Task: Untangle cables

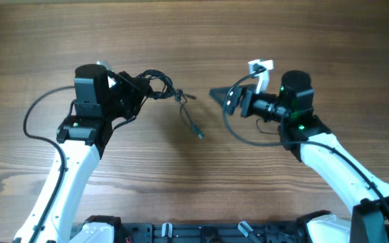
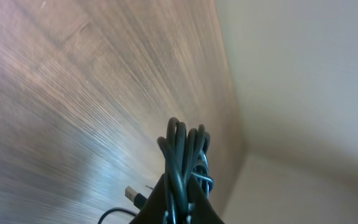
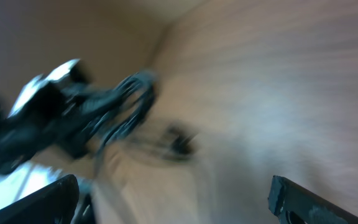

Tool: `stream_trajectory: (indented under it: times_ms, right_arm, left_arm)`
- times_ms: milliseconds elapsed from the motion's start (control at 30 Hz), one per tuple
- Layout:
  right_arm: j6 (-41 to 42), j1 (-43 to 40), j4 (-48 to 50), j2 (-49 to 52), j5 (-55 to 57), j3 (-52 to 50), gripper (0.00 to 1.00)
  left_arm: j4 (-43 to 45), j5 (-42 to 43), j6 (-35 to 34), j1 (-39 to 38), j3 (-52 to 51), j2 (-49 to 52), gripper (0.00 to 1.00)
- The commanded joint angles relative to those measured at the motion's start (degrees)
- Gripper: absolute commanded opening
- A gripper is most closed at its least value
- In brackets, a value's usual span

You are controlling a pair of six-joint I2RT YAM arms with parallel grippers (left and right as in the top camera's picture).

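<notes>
Left pincer (image 2: 178, 210) tight around bunched cables (image 2: 182, 152) (fingertips cut off below); right pincer (image 3: 173, 200) wide open, blurred

The left arm (image 1: 66, 179) and right arm (image 1: 336, 162) have white links and black wrist blocks (each with a green light); thick black cables (image 1: 26, 123) loop alongside.

- table (image 1: 194, 196): brown wood grain, matt, finely streaked.
- cables (image 2: 182, 149): dark plastic sheath, smooth, faintly glossy.
- arm shells (image 1: 73, 177): white plastic, smooth, glossy.
</notes>
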Motion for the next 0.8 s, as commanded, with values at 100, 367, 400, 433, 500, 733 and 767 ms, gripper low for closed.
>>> stream_trajectory:
  times_ms: [100, 367, 400, 433, 500, 733, 767]
  right_arm:
    - [1.2, 11.34, 4.02, -0.39, -4.98, 0.11, 1.0]
    - [0.52, 10.91, -0.7, -0.37, 5.99, 0.11, 1.0]
    - [0.55, 10.91, -2.21, -0.39, 7.37, 0.11, 1.0]
    - [0.57, 10.91, -3.41, -0.37, 8.66, 0.11, 1.0]
    - [0.55, 10.91, -5.68, -0.39, 12.31, 0.11, 1.0]
    - [-3.74, 10.01, -9.29, -0.35, 26.51, 0.11, 1.0]
    - [-3.76, 9.79, -9.33, -0.35, 26.8, 0.11, 1.0]
  left_arm:
    - [0.11, -2.78, -10.27, -0.5, 0.09, -0.94, 0.16]
    - [-13.35, -11.91, -2.75, -0.5, 0.09, -0.13, 0.73]
    - [-14.82, -14.78, -2.54, -0.5, 0.09, 0.09, 0.72]
    - [-15.23, -16.04, -1.77, -0.5, 0.09, 0.59, 0.76]
    - [-14.75, -16.02, -1.27, -0.74, 0.09, 2.67, 0.8]
    - [9.22, -9.22, 46.31, -13.0, 0.09, 17.62, 0.72]
    - [11.39, -11.02, 50.84, -14.91, 0.09, 20.35, 0.72]
